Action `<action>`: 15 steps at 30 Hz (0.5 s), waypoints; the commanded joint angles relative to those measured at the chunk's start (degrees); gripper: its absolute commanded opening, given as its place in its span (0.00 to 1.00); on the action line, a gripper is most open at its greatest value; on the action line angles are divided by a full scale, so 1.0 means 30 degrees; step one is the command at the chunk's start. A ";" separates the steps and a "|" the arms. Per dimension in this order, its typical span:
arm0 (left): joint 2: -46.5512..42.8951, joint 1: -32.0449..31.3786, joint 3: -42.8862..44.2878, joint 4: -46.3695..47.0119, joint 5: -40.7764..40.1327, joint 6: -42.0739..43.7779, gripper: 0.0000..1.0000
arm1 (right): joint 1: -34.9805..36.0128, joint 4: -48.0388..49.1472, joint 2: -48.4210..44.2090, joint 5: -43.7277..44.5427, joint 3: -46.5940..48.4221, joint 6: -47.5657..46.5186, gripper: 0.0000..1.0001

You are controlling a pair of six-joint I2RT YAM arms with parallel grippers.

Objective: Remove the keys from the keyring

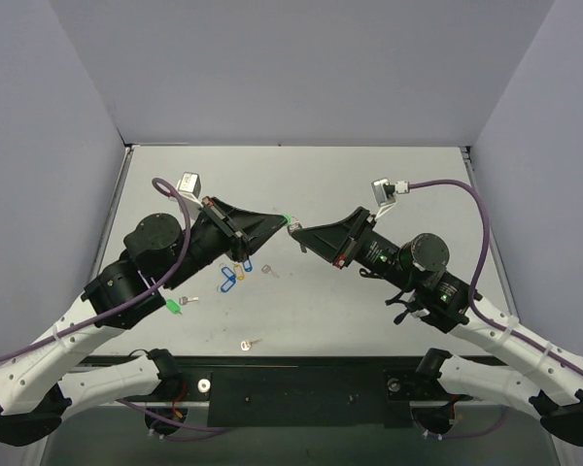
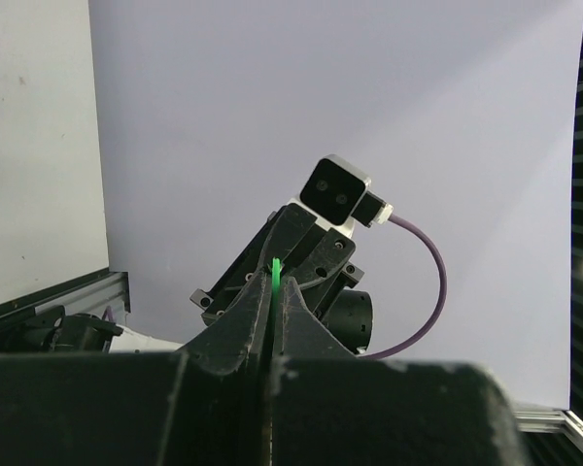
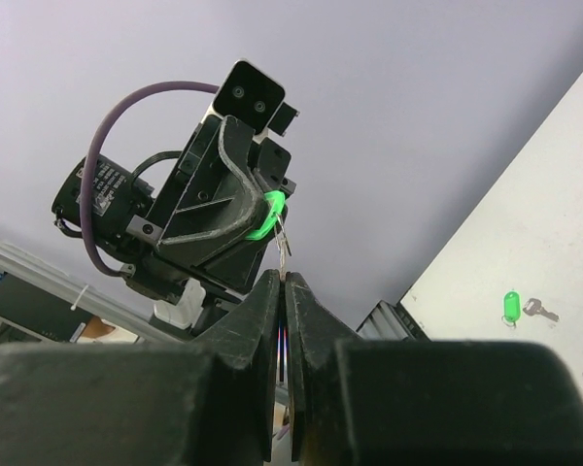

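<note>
Above the table's middle, my left gripper (image 1: 284,222) is shut on the keyring's light-green tag (image 1: 286,217). In the left wrist view the tag's edge (image 2: 275,276) sticks up between the closed fingers. In the right wrist view the tag (image 3: 268,216) pokes out of the left fingers. Its thin metal ring and a silver key (image 3: 284,245) hang down into my right gripper (image 3: 283,282). That gripper is shut on the key's lower end. The two grippers meet tip to tip, with my right gripper (image 1: 297,233) just right of the tag.
On the table under the left arm lie blue tags (image 1: 228,281), an orange tag (image 1: 239,269) and a loose key (image 1: 269,270). A brighter green tag (image 1: 173,307) with a key lies further left. Another key (image 1: 250,344) lies near the front edge.
</note>
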 commanded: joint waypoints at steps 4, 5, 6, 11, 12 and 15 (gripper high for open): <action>-0.0747 -0.0018 -0.0018 0.0261 -0.0615 0.0419 0.10 | 0.0104 0.0034 0.0035 -0.0173 0.1020 -0.0618 0.00; -0.0892 -0.0018 -0.0106 0.0232 -0.0645 0.0478 0.15 | 0.0104 -0.0112 0.0006 -0.0232 0.1079 -0.0734 0.00; -0.0952 -0.0018 -0.0136 0.0203 -0.0674 0.0566 0.26 | 0.0104 -0.0200 -0.0052 -0.0319 0.1109 -0.0794 0.00; -0.1391 -0.0018 -0.0224 -0.0061 -0.0733 0.1063 0.53 | 0.0075 -0.1400 -0.0316 -0.0904 0.1606 -0.1379 0.00; -0.1450 -0.0018 -0.0224 -0.0293 -0.0762 0.1267 0.57 | 0.0104 -0.1954 -0.0259 -0.1109 0.1897 -0.1583 0.00; -0.1800 -0.0018 -0.0136 -0.0588 -0.0850 0.1970 0.62 | 0.0075 -0.3390 -0.0405 -0.1579 0.2629 -0.1994 0.00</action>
